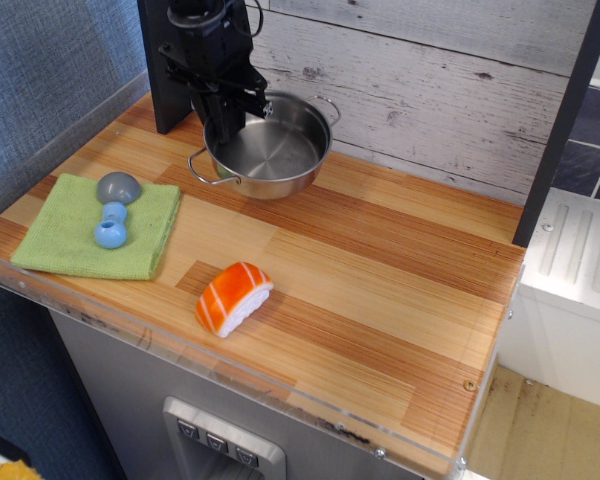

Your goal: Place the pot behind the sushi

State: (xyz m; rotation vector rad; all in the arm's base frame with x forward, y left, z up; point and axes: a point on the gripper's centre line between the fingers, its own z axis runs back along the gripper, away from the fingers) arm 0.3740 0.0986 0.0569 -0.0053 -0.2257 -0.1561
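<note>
The shiny steel pot (272, 150) with two wire loop handles sits low at the back of the wooden counter, near the plank wall. My dark gripper (223, 117) comes down from above and is shut on the pot's left rim. The sushi (232, 297), orange with white stripes over a white base, lies near the front edge, well in front of the pot and slightly to its left. I cannot tell whether the pot's base touches the wood.
A green cloth (95, 227) lies at the front left with a grey-and-blue toy (114, 206) on it. A dark post (164, 70) stands at the back left beside my gripper. A second dark post (560, 120) stands at the right. The counter (400, 300) has a clear front lip.
</note>
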